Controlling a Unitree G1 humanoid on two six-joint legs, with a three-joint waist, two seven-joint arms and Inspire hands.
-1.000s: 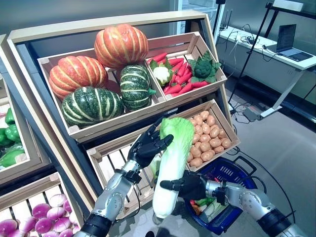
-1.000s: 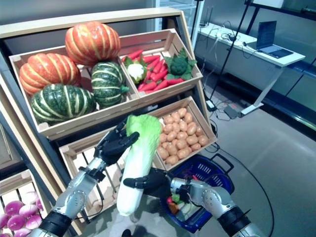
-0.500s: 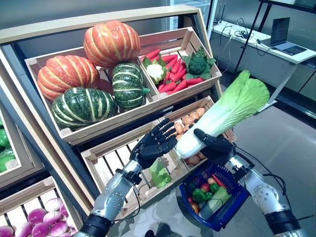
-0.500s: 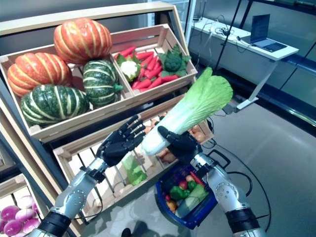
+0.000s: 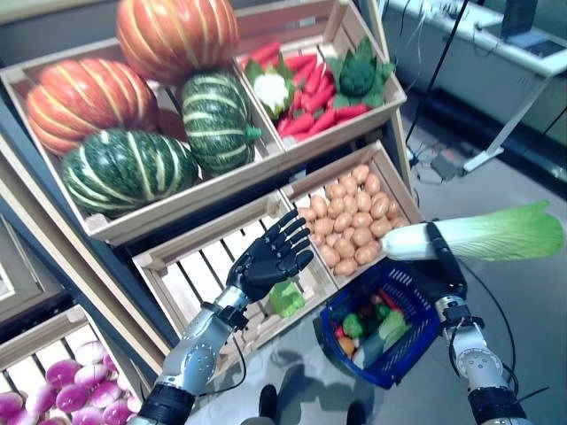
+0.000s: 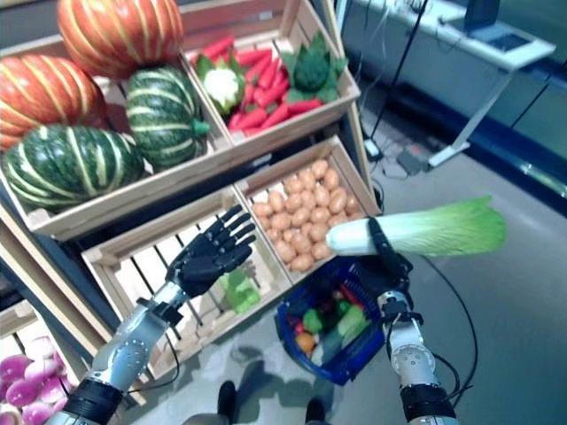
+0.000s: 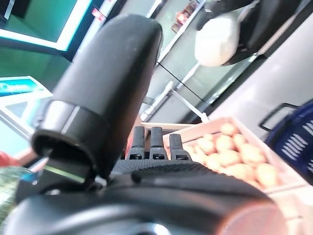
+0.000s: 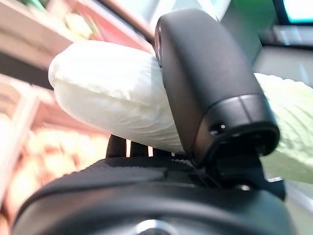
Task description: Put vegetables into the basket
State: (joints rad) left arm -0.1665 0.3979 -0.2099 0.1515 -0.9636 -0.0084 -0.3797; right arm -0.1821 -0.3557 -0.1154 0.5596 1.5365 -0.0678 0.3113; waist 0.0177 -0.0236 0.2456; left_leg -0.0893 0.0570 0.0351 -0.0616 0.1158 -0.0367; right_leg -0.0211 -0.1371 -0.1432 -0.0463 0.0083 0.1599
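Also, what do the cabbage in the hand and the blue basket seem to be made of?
Napa cabbage: probably plastic, a replica; its white stem looks smooth, uniform and faintly glossy in the right hand. Blue basket: apparently moulded plastic, with slotted walls and dark handles.

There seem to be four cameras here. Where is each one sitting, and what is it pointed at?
Left eye view: on the head, looking down at the shelf crates and blue basket; both arms show.
Right eye view: beside it, same scene: right hand holding the napa cabbage above the basket, left hand open.
Left wrist view: along the left hand toward the potatoes.
Right wrist view: along the right hand, thumb over the cabbage.
The cabbage shows in all four.
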